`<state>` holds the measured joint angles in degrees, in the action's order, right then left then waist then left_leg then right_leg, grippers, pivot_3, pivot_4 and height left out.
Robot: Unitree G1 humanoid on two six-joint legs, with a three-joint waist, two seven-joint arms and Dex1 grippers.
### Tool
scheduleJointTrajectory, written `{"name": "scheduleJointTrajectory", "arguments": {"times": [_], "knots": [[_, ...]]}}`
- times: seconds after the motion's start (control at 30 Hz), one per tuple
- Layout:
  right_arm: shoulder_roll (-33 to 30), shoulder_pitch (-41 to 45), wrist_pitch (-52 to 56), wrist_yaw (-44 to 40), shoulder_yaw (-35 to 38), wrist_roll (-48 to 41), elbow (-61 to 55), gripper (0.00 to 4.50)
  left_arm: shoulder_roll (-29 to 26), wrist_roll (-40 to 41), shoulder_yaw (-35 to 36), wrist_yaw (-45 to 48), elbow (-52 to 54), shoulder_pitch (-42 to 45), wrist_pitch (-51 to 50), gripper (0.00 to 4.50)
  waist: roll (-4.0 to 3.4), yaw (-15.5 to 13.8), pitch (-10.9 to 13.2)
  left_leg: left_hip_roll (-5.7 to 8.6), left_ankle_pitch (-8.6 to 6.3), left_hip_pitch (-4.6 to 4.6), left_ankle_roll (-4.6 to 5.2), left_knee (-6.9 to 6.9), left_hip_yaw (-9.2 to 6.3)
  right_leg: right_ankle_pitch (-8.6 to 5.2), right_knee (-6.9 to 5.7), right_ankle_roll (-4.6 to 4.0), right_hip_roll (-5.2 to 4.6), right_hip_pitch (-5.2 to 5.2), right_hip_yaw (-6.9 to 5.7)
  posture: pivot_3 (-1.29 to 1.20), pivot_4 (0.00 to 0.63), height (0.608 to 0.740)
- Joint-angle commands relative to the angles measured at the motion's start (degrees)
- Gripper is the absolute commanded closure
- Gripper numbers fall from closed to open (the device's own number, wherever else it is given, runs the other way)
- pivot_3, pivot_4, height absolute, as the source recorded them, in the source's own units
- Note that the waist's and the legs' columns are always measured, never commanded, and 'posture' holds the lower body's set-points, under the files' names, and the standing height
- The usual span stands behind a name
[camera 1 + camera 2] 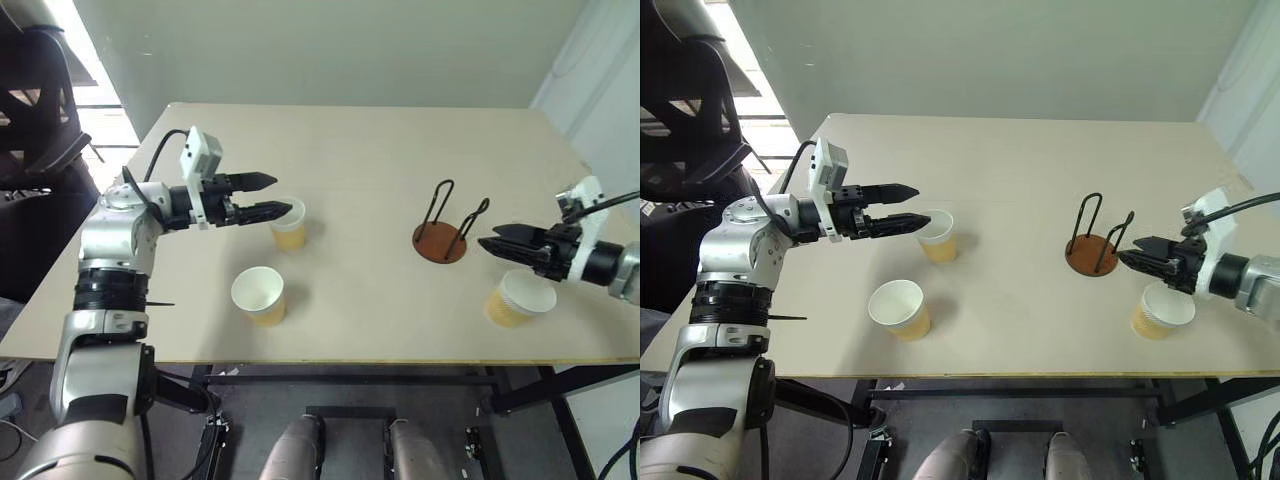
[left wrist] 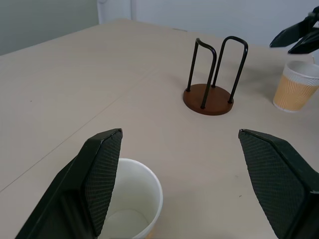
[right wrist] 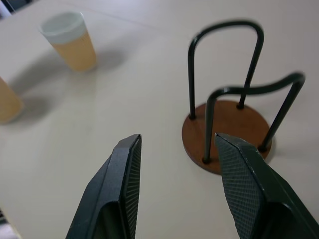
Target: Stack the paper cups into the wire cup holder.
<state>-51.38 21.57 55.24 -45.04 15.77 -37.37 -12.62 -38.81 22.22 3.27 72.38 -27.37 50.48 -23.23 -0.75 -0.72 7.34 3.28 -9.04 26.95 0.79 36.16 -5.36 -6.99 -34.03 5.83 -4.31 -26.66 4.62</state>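
Over on the left side of the table (image 1: pixel 400 150), the left gripper (image 1: pixel 272 196) reaches in level from the left, its two black fingers spread wide, fingertips well above the far-left cup (image 1: pixel 289 224). One finger sits well above that white rim, the other stands clear on the far side, nothing pinched between them. That cup stands upright and open-mouthed. Nearer the front edge, a second cup (image 1: pixel 259 295) stands upright too, well apart from the gripper.

Moving to the middle-right, the wire cup holder (image 1: pixel 447 223) sits on its round reddish-brown base, two black wire loops upright, no cup inside it.

Now the right side: the right gripper (image 1: pixel 488 243) comes in from the right, angled slightly down, fingers parted with a clear gap and holding nothing, tips high above the table, short of the holder. Below that arm, near the front edge, the ribbed cup (image 1: pixel 518 300) stands upright on the table, not touched by the fingers.
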Motion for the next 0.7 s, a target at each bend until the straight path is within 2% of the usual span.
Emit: {"name": "scheduleJointTrajectory", "arguments": {"times": [0.03, 0.27, 0.37, 0.7], "knots": [[0.32, 2.59, -1.87, 2.02, -1.55, 2.37, 0.77, 2.21, -0.35, 0.25, 0.52, 0.20, 1.74, 1.17, 0.20, 0.52, 0.00, 0.01, 0.00, 0.00, 0.01, 0.00, 0.01, 0.00, 0.00, 0.00, 0.00, 0.00, 0.00, 0.00, 0.00, 0.00, 0.150, 0.740], [2.02, 4.83, -4.35, 3.43, -5.92, 6.53, 3.39, 2.21, -0.30, 0.53, 0.64, -0.09, 2.63, 0.95, -0.41, 0.52, 0.00, -0.02, 0.00, 0.00, 0.05, 0.01, 0.08, 0.00, 0.00, 0.08, 0.01, -0.11, -0.01, 0.00, -0.01, 0.00, 0.150, 0.740], [2.55, 5.75, -5.15, 3.38, -6.78, 7.63, 4.34, 2.21, -0.35, 0.58, 0.74, -0.23, 2.91, 0.85, -0.67, 0.52, 0.00, -0.01, 0.00, 0.01, 0.40, 0.03, 0.66, 0.00, 0.00, 0.09, 0.02, -0.12, -0.01, 0.00, -0.01, 0.00, 0.150, 0.740], [5.56, 9.26, -7.39, 4.32, -9.19, 11.19, 7.18, 2.21, -0.09, 0.68, 0.78, -0.61, 3.15, 1.02, -1.01, 0.52, 0.00, 0.00, 0.00, 0.00, 0.31, 0.02, 0.53, 0.00, -0.01, 0.20, 0.02, -0.30, -0.01, 0.00, 0.00, 0.00, 0.150, 0.740]]}}
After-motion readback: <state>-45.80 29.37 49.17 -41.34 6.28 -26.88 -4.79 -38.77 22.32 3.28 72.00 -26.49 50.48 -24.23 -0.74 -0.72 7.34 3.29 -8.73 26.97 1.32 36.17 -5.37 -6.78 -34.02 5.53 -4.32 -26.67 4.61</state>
